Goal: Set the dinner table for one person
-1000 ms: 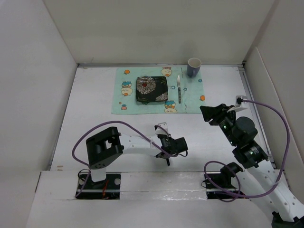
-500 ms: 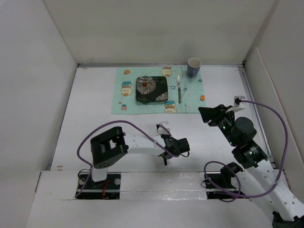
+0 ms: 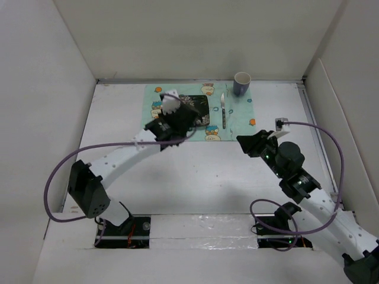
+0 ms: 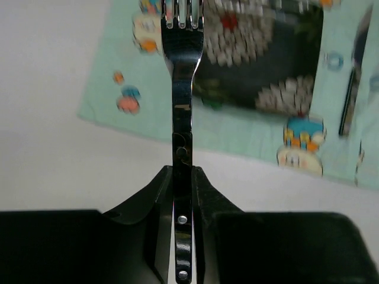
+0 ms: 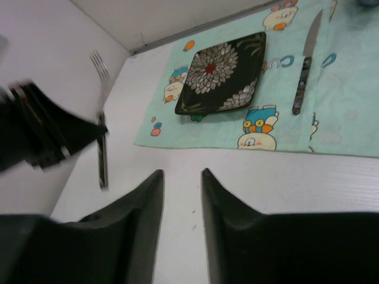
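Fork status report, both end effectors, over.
Left end effector shut on silver metal fork, tines above mint-green cartoon-printed cloth. Right end effector open, empty. Nothing in the way left of dark floral square plate.

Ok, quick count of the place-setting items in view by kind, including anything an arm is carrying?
placemat: 1
plate: 1
knife: 1
fork: 1
cup: 1
Total: 5

Knife (image 5: pixel 305 65) right of plate (image 5: pixel 219 74), seemingly on cloth (image 5: pixel 343 106)
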Controlling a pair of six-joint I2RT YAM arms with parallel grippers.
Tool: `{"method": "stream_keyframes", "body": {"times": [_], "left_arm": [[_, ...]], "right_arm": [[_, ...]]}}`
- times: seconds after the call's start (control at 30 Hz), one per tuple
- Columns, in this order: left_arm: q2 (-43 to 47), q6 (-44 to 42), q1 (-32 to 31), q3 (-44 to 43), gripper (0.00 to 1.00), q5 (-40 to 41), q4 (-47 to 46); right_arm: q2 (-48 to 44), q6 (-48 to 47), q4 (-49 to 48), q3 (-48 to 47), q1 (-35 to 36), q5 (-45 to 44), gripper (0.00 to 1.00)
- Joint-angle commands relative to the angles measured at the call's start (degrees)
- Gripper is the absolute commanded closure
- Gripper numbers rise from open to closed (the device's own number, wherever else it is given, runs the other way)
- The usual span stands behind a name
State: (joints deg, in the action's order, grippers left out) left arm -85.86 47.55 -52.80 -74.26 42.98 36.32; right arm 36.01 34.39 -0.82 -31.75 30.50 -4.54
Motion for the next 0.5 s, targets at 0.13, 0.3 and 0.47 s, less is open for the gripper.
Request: {"method": "stream_keyframes", "body": {"times": [0.13,0.3,0.47], "left_arm": [[-4.99,-38.39,21.05,-12.04,1.00,-6.04,-14.61],[-12.03,-43.77,31.42,-15.83,1.00,-17.66,-18.20],[-22.49,-45.00,32.05,-22.75,1.00,-19.43,-17.16]], "right_arm": [[8.81,-1.17,-9.82,1.16,6.49,-0.82,0.89],[12.24,-2.49,-9.39,1.17,9.57,-4.25,0.80],[12.42,-2.31,-11.13,1.95,10.72,-6.36,0.56]]}}
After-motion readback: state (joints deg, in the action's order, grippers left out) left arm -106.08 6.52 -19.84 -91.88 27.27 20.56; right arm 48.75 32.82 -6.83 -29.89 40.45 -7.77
